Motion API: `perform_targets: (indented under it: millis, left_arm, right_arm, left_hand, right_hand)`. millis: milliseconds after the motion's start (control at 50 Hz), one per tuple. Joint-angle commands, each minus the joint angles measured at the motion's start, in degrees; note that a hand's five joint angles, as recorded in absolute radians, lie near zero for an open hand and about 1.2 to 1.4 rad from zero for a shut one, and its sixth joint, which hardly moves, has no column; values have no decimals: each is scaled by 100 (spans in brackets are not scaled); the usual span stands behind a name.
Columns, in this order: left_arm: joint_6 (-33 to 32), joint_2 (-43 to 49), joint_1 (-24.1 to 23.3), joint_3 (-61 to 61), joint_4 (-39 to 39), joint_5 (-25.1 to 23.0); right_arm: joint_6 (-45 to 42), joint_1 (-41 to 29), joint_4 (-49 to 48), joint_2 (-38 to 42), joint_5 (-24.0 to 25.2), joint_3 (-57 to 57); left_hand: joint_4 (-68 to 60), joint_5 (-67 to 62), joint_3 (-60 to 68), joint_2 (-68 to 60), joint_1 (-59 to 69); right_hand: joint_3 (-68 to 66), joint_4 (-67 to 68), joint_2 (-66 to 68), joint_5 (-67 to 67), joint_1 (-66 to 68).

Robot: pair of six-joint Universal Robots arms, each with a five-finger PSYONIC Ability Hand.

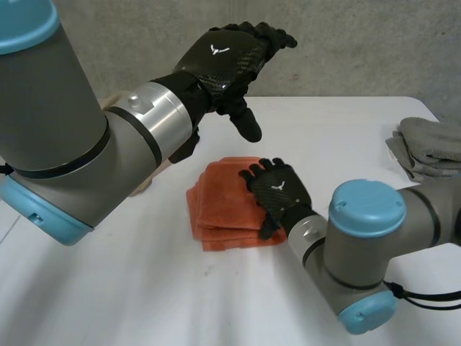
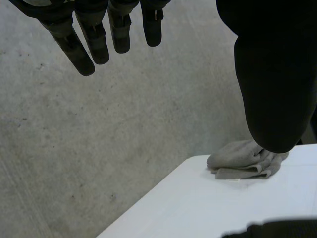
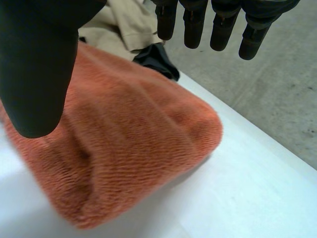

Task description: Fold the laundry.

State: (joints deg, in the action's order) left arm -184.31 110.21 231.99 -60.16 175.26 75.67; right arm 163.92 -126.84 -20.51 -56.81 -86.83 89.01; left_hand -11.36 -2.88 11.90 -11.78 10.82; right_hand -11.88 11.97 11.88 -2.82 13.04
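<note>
A folded orange towel (image 1: 223, 202) lies in the middle of the white table (image 1: 130, 288). My right hand (image 1: 277, 191) rests over its right side with fingers straight, open. In the right wrist view the orange towel (image 3: 129, 144) lies under that hand's thumb (image 3: 39, 64) and fingers (image 3: 218, 25), which stand apart and hold nothing. My left hand (image 1: 227, 61) hovers in the air above and behind the towel, its fingers relaxed and empty. The left wrist view has its fingers (image 2: 94, 34) straight and its thumb (image 2: 272, 74) apart from them.
A folded grey cloth (image 1: 428, 148) sits at the table's right edge; it is the grey cloth (image 2: 245, 161) past the left thumb. Beige and dark garments (image 3: 129, 29) lie beyond the towel. The table's far edge meets a concrete wall.
</note>
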Motion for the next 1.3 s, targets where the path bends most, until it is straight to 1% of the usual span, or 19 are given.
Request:
perform_targets:
  millis: [20,120,420,460,480,500,560,580,620,700,800,900,1040,1060,1120,1140,1200,1260,1300]
  left_arm:
    - [0,-44,-23,66,-1,9]
    - [0,-17,4,66,-1,0]
    - [0,79,4,66,-1,1]
    - [-9,71,12,75,-1,0]
    - [-9,79,12,66,-1,9]
    - [0,79,12,75,-1,9]
    - [0,79,12,75,-1,18]
    - [0,71,12,75,8,9]
    - [0,71,21,75,17,9]
    - [0,79,39,118,17,9]
    - [0,62,109,241,17,9]
    - [0,44,171,540,-18,18]
    - [123,-26,215,962,-71,158]
    - [167,-35,223,1006,-62,176]
    - [220,-35,241,1033,-62,185]
    - [246,-35,250,1024,-45,168]
    - [281,0,267,1006,-45,159]
    - [281,35,267,1006,-45,141]
    - [281,88,267,980,-45,141]
  right_arm:
    - [-360,-341,-260,346,-176,-33]
    - [-703,-412,-532,539,-185,-33]
    - [-1090,-324,-999,1137,-229,-559]
    - [-1116,-307,-990,1181,-238,-621]
    - [-1134,-298,-990,1190,-238,-630]
    - [-1134,-263,-1025,1173,-255,-630]
    - [-1125,-219,-1060,1137,-264,-648]
    - [-1099,-184,-1121,1111,-273,-665]
    - [-1064,-157,-1192,1102,-291,-692]
    - [-853,-34,-1280,1085,-229,-814]
    - [-607,124,-1157,988,-176,-1157]
    - [-440,493,-1113,821,-150,-1763]
    - [-238,1468,-903,803,-150,-3256]
    - [-133,1713,-798,864,-159,-3606]
    - [95,2083,-621,979,-168,-4153]
    - [262,2345,-517,1083,-168,-4485]
    - [526,2846,-340,1347,-115,-5031]
    - [623,3199,-296,1585,16,-5296]
    - [659,3559,-296,1822,201,-5429]
  left_hand:
    - [136,288,-190,178,-82]
    - [136,288,-190,178,-82]
    - [136,288,-190,178,-82]
    - [136,288,-190,178,-82]
    - [136,288,-190,178,-82]
    - [136,288,-190,178,-82]
    - [136,288,-190,178,-82]
    - [136,288,-190,178,-82]
    - [136,288,-190,178,-82]
    - [136,288,-190,178,-82]
    - [136,288,-190,178,-82]
    - [136,288,-190,178,-82]
    - [136,288,-190,178,-82]
    - [136,288,-190,178,-82]
    - [136,288,-190,178,-82]
    - [136,288,-190,178,-82]
    - [136,288,-190,178,-82]
    - [136,288,-190,178,-82]
    - [136,288,-190,178,-82]
  right_hand:
    - [188,-197,-188,282,-304]
    - [188,-197,-188,282,-304]
    - [188,-197,-188,282,-304]
    - [-63,54,62,31,-54]
    - [-298,289,297,-204,181]
    - [-1233,1223,1232,-1139,1116]
    - [-3203,3194,3203,-3110,3087]
    - [-4809,4800,4808,-4715,4692]
    - [-6801,6792,6801,-6708,6685]
    - [-6812,6803,6812,-6718,6696]
    - [-6812,6803,6812,-6718,6696]
    - [-6812,6803,6812,-6718,6696]
    - [-6812,6803,6812,-6718,6696]
    - [-6812,6803,6812,-6718,6696]
    - [-6812,6803,6812,-6718,6696]
    - [-6812,6803,6812,-6718,6696]
    - [-6812,6803,6812,-6718,6696]
    - [-6812,6803,6812,-6718,6696]
    - [-6812,6803,6812,-6718,6696]
